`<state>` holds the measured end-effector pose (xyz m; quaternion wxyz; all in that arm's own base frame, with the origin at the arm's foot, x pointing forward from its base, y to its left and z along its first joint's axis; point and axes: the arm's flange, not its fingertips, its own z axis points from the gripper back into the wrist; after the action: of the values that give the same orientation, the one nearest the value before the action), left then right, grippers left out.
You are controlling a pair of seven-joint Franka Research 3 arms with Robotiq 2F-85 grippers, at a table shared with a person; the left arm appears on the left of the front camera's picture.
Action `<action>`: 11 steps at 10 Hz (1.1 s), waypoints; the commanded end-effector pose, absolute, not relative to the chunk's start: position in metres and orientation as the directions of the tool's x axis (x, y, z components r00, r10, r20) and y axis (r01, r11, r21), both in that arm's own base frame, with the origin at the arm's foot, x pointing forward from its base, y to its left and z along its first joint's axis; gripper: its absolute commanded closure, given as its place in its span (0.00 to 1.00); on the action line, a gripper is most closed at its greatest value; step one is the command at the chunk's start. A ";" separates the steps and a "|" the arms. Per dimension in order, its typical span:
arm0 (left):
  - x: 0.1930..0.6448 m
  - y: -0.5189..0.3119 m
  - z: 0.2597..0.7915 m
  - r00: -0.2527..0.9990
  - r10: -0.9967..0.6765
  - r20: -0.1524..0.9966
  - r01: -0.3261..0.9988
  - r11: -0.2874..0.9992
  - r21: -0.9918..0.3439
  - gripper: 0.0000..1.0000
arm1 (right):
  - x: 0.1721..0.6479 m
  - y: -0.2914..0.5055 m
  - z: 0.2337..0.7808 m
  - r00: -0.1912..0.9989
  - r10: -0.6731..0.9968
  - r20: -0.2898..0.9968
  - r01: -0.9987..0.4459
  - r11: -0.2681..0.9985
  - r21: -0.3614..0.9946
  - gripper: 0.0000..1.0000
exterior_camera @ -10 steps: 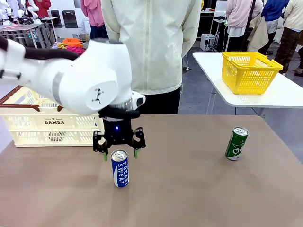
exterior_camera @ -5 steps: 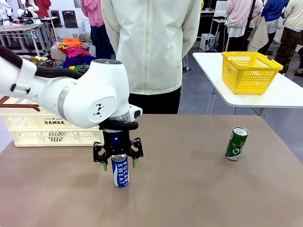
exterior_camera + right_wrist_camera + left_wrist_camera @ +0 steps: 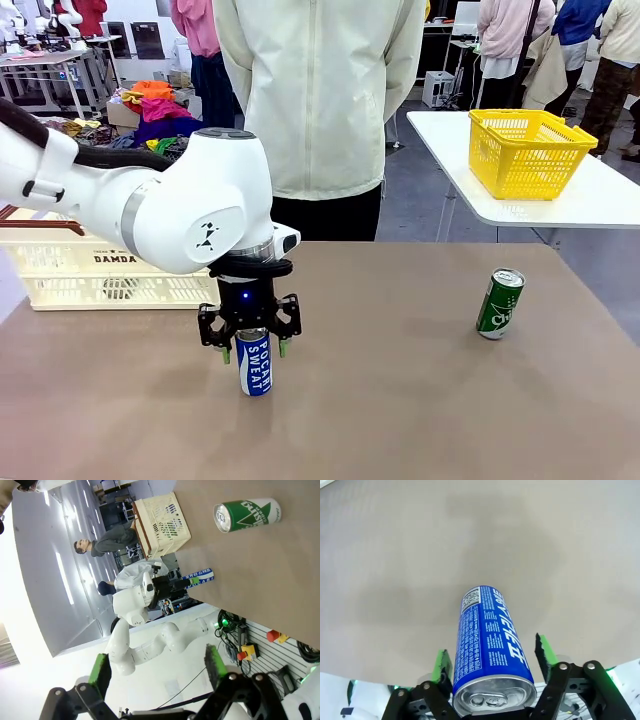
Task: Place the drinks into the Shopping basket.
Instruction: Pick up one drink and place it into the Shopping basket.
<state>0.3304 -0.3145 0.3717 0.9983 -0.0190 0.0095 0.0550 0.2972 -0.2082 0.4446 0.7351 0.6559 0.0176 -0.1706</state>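
You see the blue can [image 3: 254, 364], a slim metal cylinder with a silver pull-tab top and white "POCARI SWEAT" lettering, upright on the matte brown counter [image 3: 400, 410]. The left jaws straddle its top, released: the green pads [image 3: 543, 653] flank the can, with a gap on one side. The right jaws stand wide, grasping nothing. The green can [image 3: 499, 304] stands well apart to the right. The cream slatted plastic Shopping basket [image 3: 70, 268], marked "DAMDA", sits at the counter's left
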 end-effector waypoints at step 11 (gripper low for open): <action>0.347 -0.260 0.602 0.965 -0.057 0.255 0.111 0.973 -0.204 1.00 | 0.294 -0.209 0.449 0.938 -0.221 -0.267 0.291 0.084 0.953 0.00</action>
<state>0.3316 -0.2630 0.5706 0.9884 -0.0792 -0.1280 -0.0196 0.2971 -0.2083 0.4445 0.7350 0.6559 0.0176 -0.1709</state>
